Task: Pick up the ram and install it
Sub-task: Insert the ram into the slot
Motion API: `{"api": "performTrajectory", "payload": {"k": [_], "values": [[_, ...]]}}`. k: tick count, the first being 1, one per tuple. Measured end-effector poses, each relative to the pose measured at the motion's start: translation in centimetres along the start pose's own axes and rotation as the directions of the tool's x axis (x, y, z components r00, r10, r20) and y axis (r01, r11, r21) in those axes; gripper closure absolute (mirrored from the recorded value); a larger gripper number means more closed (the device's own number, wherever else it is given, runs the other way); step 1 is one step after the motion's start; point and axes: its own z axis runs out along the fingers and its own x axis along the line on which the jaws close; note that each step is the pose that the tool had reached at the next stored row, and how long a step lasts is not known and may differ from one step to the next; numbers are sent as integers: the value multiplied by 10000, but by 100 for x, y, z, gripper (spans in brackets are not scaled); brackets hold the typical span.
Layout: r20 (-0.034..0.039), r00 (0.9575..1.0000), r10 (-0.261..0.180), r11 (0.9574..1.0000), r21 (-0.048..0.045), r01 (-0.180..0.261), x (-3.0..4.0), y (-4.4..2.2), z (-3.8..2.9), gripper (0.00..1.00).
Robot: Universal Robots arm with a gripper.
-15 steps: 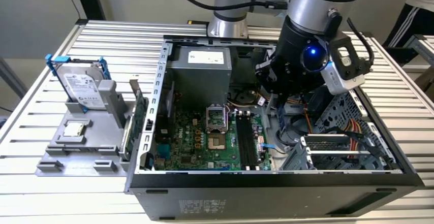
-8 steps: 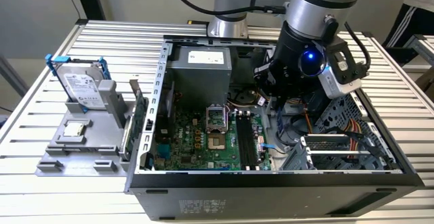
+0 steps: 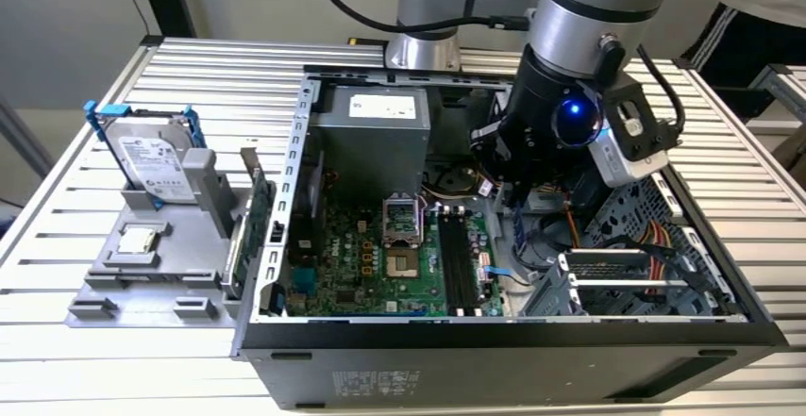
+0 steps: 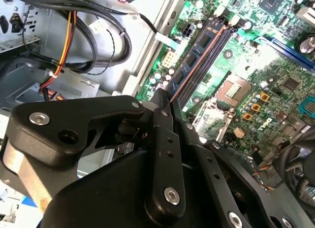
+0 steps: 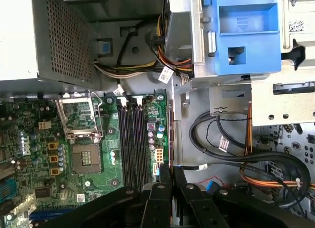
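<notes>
I'm watching the gripper (image 5: pixel 171 171) pinching the ram (image 5: pixel 170 134) between its jaws, the stick jutting edge-on straight out from them, just beside the dark slots (image 5: pixel 133 139) on the board (image 5: pixel 110 181), with white cable tags (image 5: pixel 224 143) nearby too small to read.

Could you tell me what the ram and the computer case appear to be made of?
The ram: apparently rigid circuit-board laminate, dark blue and matte, with small dark chips along it. The computer case: probably sheet metal, bare grey and dull, with thin folded edges and punched holes.
</notes>
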Motion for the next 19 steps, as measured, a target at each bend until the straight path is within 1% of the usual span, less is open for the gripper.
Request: {"api": "performTrajectory", "payload": {"k": [2, 8, 13, 19], "values": [[1, 10000, 1, 10000, -5, -1, 3, 0, 17, 100], [0, 10000, -34, 10000, -2, 34, 53, -5, 93, 100], [-2, 9997, -260, 9997, -8, 260, 120, -12, 180, 100], [4, 9988, -493, 9988, -13, 493, 187, -21, 264, 100]]}}
